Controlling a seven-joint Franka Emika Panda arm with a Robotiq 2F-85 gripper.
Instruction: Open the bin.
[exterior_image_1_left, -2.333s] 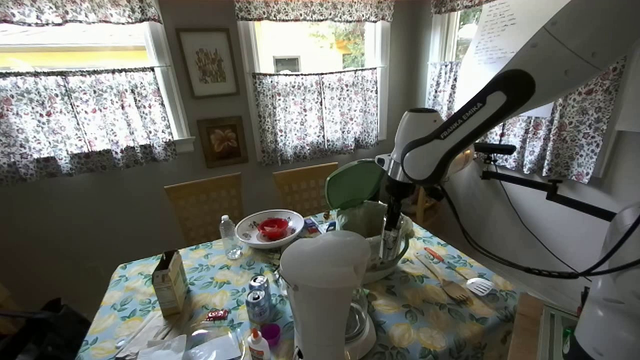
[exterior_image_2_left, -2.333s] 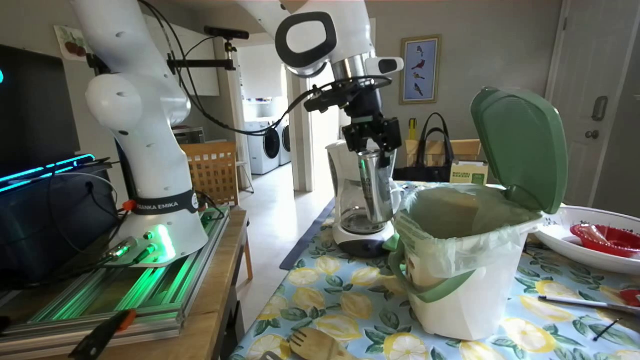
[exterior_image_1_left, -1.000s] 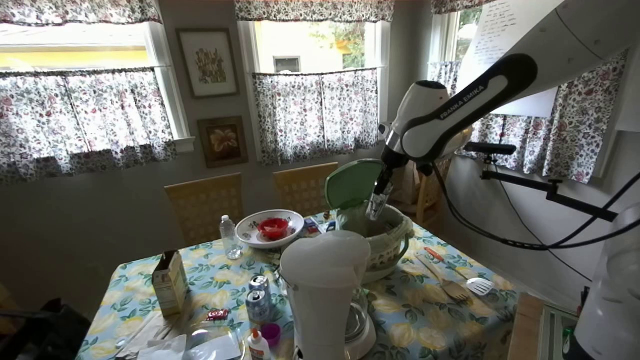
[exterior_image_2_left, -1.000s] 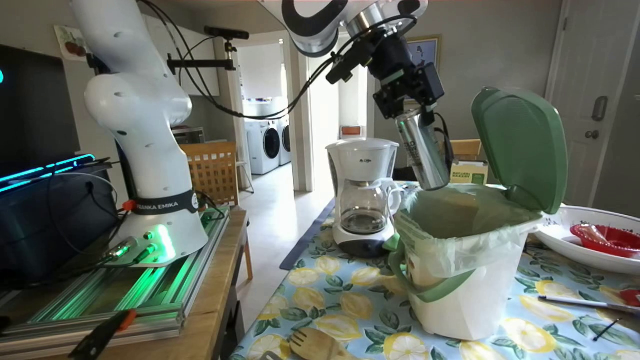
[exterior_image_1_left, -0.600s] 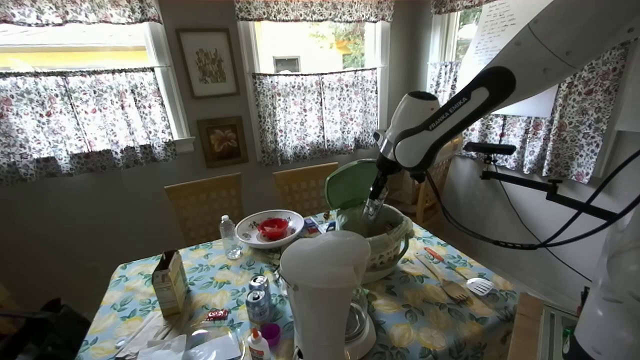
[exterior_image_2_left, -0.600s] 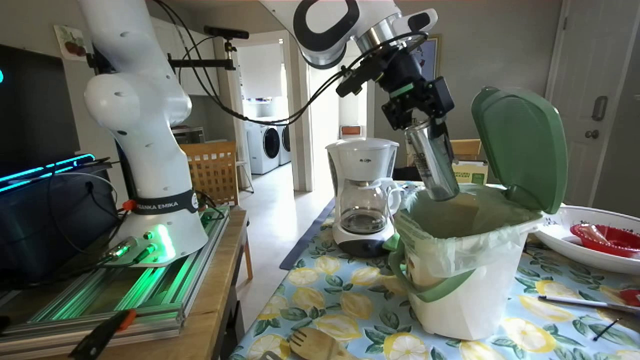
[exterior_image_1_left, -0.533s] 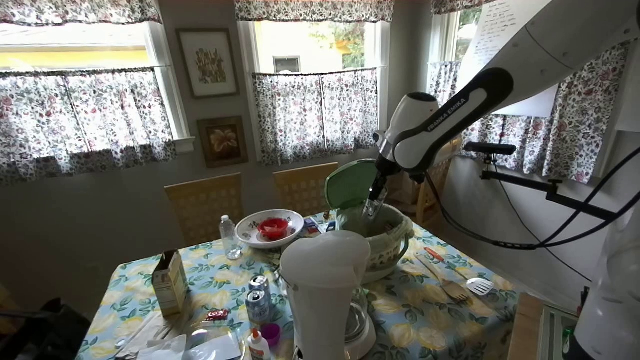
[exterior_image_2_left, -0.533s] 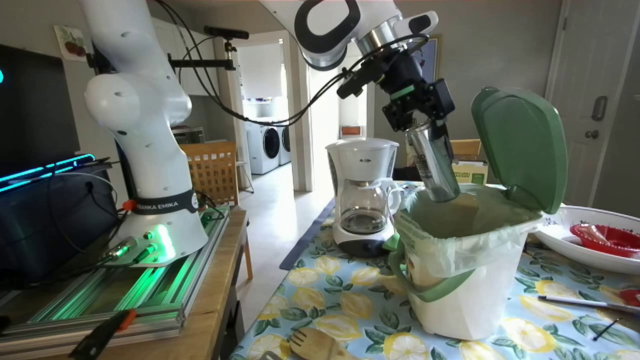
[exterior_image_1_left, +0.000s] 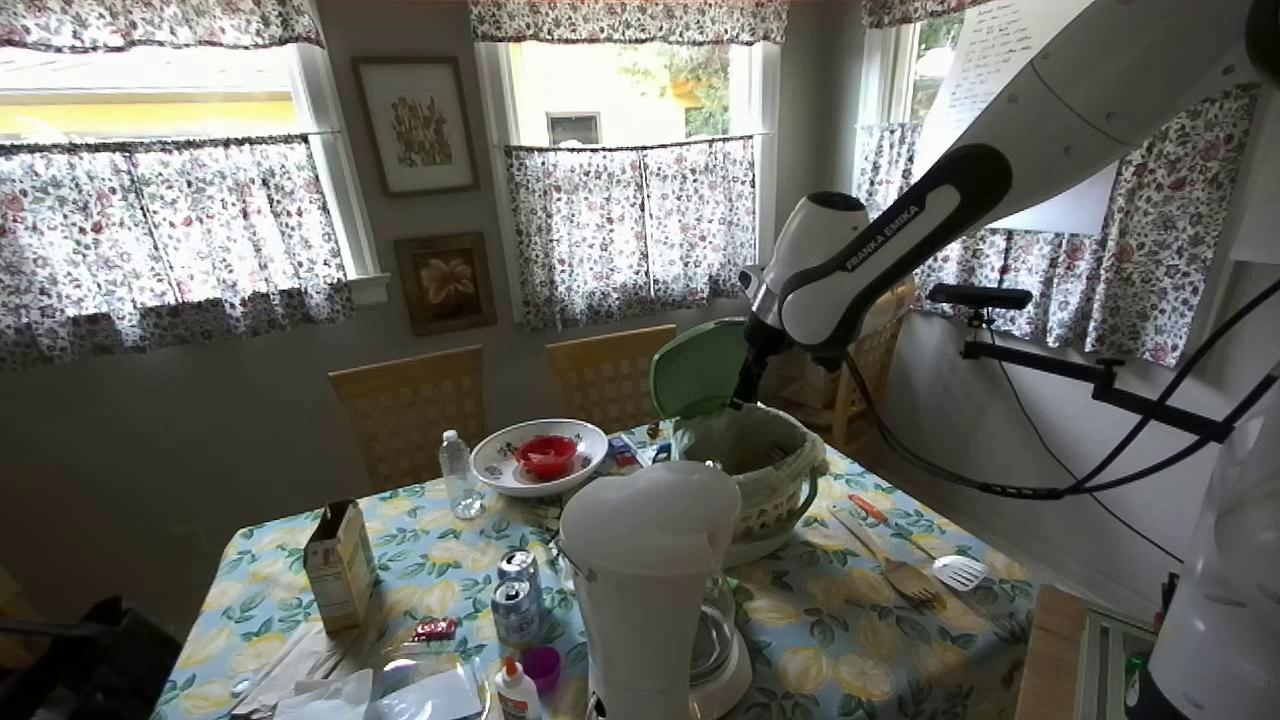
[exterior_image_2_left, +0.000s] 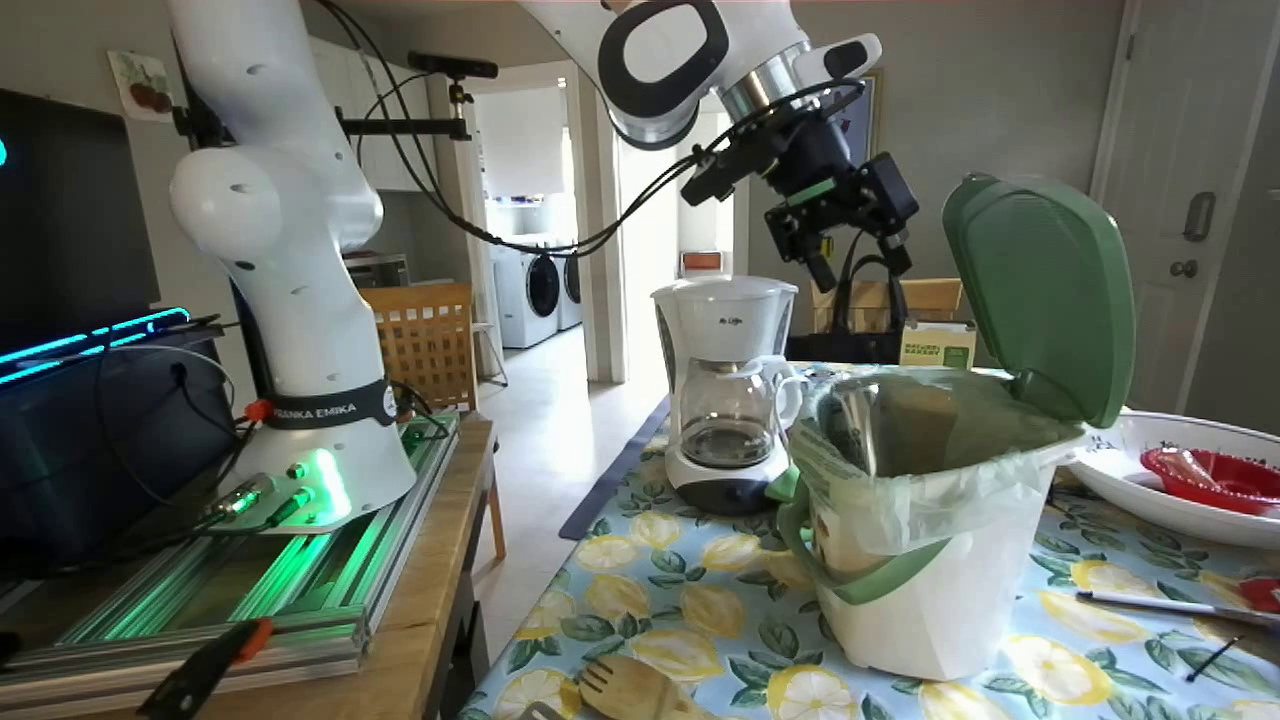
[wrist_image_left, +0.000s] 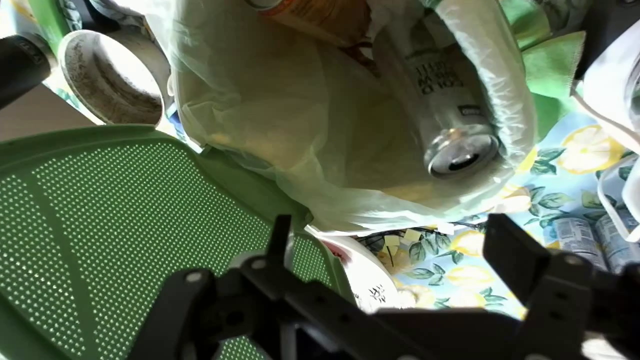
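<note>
The bin (exterior_image_2_left: 930, 610), with a cream-white body and a pale green liner, stands on the table. Its green lid (exterior_image_2_left: 1050, 300) is hinged up and back in both exterior views; the perforated inside of the lid (wrist_image_left: 110, 240) fills the lower left of the wrist view. Above the bin's mouth hangs my gripper (exterior_image_2_left: 860, 272), also seen as the gripper (wrist_image_left: 389, 222) with fingers wide apart and nothing between them. A silver can (wrist_image_left: 445, 110) leans inside the liner, below the fingers and apart from them; whether it is at rest I cannot tell. An orange can (wrist_image_left: 320, 17) lies deeper in the bin.
A white coffee maker (exterior_image_2_left: 730, 320) stands beside the bin. A white bowl holding a red bowl (exterior_image_1_left: 547, 457), a plastic bottle (exterior_image_1_left: 460, 480), soda cans (exterior_image_1_left: 515, 605) and a carton (exterior_image_1_left: 340, 570) share the table. Wooden utensils (exterior_image_2_left: 635, 688) lie by the bin's near side.
My gripper carried the silver can over the bin's mouth, tilting it, then opened. The can has left the fingers and dropped into the liner. The raised lid has not moved.
</note>
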